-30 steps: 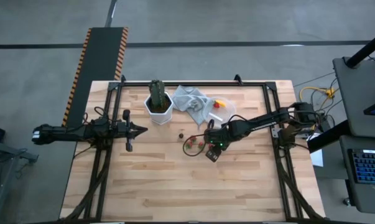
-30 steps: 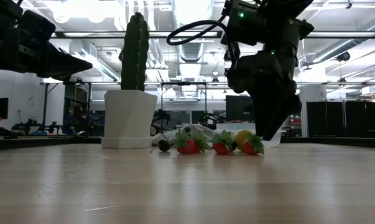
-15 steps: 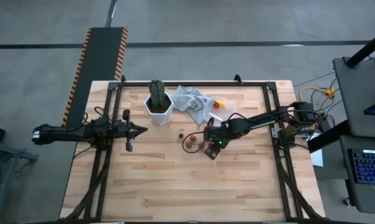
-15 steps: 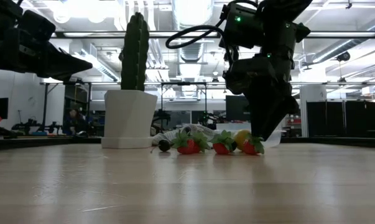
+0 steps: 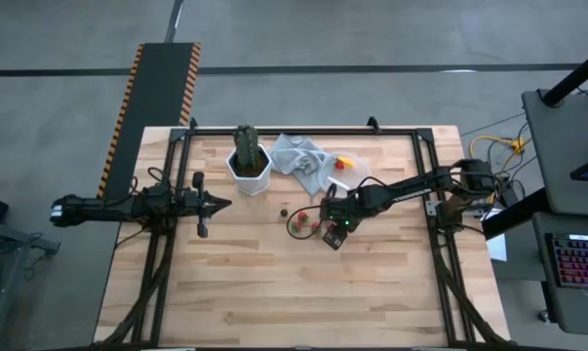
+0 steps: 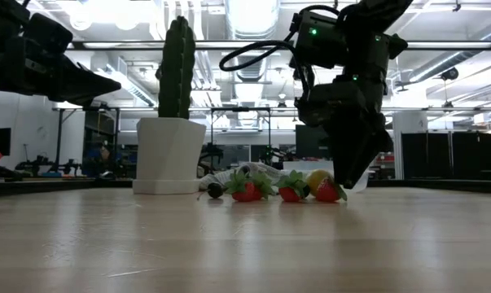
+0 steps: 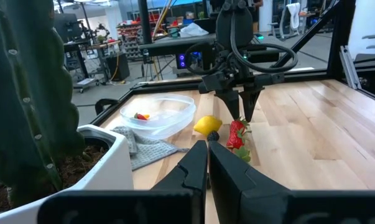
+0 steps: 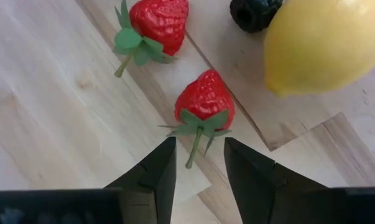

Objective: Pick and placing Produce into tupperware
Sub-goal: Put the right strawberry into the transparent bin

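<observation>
Red strawberry (image 8: 204,99) below right gripper (image 8: 198,163)

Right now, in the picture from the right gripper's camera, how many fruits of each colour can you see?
Red strawberries: 2
Yellow lemon: 1
Dark berry: 1
Total: 4

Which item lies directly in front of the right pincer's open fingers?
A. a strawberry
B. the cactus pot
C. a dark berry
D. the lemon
A: in the right wrist view, the right pincer has its fingers apart, and a strawberry with its green stem lies on the table just ahead of the gap.
</observation>
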`<action>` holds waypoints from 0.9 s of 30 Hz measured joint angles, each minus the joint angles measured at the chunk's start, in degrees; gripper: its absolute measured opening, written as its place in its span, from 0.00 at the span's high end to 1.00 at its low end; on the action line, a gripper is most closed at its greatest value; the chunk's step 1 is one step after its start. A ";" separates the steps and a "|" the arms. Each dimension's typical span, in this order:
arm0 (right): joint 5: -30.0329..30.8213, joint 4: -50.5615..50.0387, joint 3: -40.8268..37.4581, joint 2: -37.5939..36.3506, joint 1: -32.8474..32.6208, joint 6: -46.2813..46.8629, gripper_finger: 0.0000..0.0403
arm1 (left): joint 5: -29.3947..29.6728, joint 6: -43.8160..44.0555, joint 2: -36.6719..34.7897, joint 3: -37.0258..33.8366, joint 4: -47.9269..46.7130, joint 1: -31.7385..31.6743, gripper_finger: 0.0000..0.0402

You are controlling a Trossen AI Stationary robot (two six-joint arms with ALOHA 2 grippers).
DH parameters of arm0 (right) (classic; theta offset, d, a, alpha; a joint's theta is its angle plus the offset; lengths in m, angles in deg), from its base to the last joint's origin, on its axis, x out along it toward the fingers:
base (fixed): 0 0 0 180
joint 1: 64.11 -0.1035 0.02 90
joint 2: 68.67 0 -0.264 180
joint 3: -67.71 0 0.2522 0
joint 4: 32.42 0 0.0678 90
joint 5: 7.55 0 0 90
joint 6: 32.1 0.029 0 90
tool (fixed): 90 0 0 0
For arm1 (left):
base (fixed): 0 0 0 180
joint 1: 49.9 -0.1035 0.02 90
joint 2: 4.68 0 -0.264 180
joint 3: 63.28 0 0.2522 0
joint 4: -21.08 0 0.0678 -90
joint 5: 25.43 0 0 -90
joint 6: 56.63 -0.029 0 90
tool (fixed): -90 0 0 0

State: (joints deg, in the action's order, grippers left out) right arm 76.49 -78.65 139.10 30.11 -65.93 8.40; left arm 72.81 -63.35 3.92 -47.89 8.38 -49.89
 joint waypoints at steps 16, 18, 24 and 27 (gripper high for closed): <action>-0.02 0.17 0.00 0.00 0.00 -0.68 0.70 | 0.00 -0.02 0.00 0.00 0.02 0.00 1.00; -0.02 0.17 0.00 0.01 0.00 -0.68 0.71 | -0.01 -0.02 0.00 0.00 0.00 0.02 1.00; -0.04 0.15 -0.04 0.00 0.00 -0.91 0.76 | 0.01 -0.02 0.00 0.00 0.00 0.00 1.00; -0.29 0.15 -0.04 0.00 0.00 -1.61 0.80 | 0.00 -0.02 0.00 0.00 0.01 0.02 1.00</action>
State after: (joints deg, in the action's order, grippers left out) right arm 76.20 -78.50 139.06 30.11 -65.93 6.78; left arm 72.81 -63.37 3.92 -47.89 8.39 -49.87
